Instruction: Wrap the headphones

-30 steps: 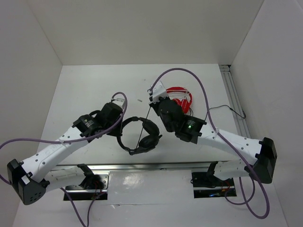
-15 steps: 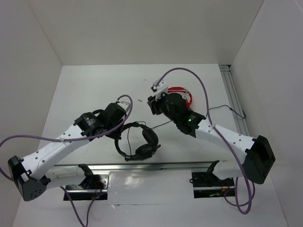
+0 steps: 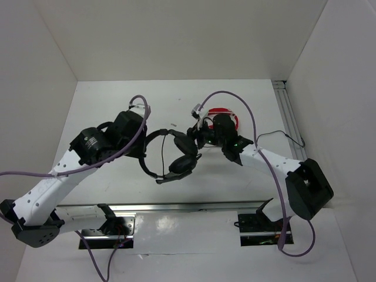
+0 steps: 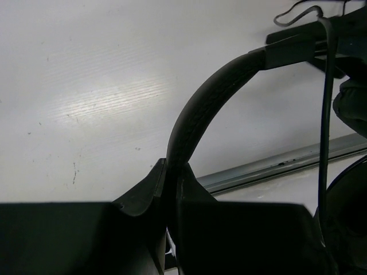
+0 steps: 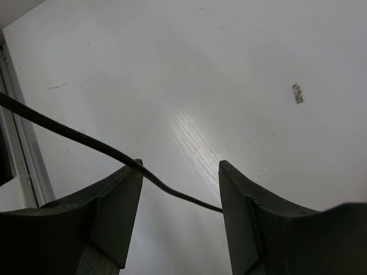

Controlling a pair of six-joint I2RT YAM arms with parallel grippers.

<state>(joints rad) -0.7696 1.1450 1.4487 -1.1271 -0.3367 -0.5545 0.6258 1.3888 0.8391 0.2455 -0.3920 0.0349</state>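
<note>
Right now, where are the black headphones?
Top view, centre of the table: black headphones, headband pinched by the left gripper, red headphones to their right.

The white table [image 3: 106,106] carries red headphones [image 3: 223,110] toward its far right, a thin black wire [image 3: 282,134] nearby.

Left gripper [image 4: 171,175] clamped shut, right gripper [image 5: 180,172] spread open, both turned inward toward each other

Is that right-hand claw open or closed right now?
Open: the right gripper shows a wide gap between its jaws, and the thin black cable crosses it unclamped.
</note>
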